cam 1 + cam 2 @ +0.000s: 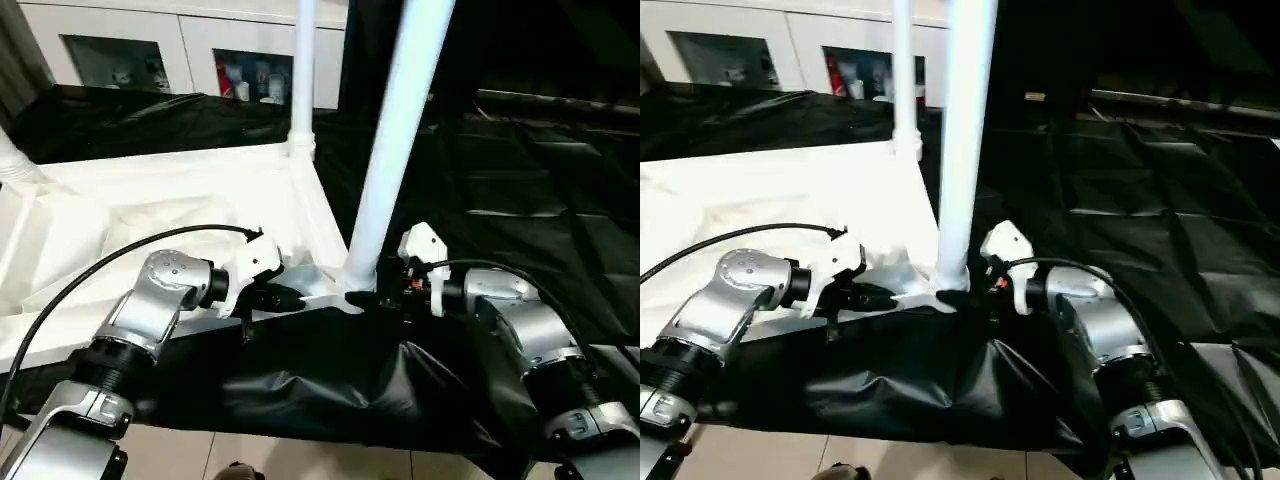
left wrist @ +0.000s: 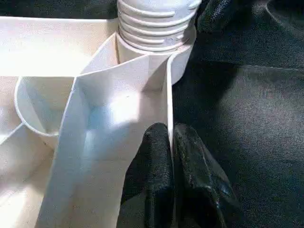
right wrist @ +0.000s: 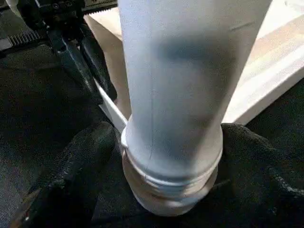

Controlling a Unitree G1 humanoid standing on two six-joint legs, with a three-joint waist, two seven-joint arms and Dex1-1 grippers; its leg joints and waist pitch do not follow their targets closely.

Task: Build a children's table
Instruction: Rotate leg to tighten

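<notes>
Pinching the thin rim wall of the table top (image 1: 150, 215) between its two black fingers (image 2: 159, 156), the left gripper (image 1: 290, 296) sits at lower centre of the head views, just beside the near corner socket (image 2: 175, 66); the right gripper (image 1: 372, 298) faces it from the other side, its fingers (image 3: 71, 166) wrapped around the base of the near leg (image 1: 395, 140), one on each flank, clenched against the tube where its threaded end enters the socket; that leg rises steeply to the top edge of the frame, tilted slightly rightward in the left eye view; a second leg (image 1: 303, 70) stands upright in the far corner socket at upper centre; the top itself lies underside up across the left half of the frame, its ribs and a round moulded well (image 2: 42, 109) showing; black sheeting (image 1: 520, 170) covers the surface beneath and to the right, bunched in folds along the near edge; a white cabinet (image 1: 190, 45) with glass-fronted shelves holding small coloured items stands at upper left; black cables (image 1: 130, 250) arc over both silver forearms.
</notes>
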